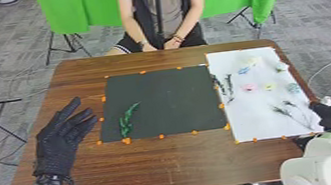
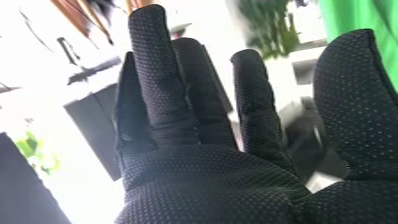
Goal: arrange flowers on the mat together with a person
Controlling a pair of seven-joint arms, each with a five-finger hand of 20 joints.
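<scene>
Right hand (image 2: 209,172) is open and empty, so I'd pinch the blue flower (image 1: 293,88) beyond it super gently.

Brightly and fairly evenly lit in the head view, with soft, faint shadows, a dull, matte look on the dark mat (image 1: 163,101) and a pale brightness on the white sheet (image 1: 252,116). Far harsher in the right wrist view, backlit and burnt out to white glare across much of the background, against a dark foreground. Smeared by blur farther off, plainly so around a green shape (image 2: 266,30).
</scene>
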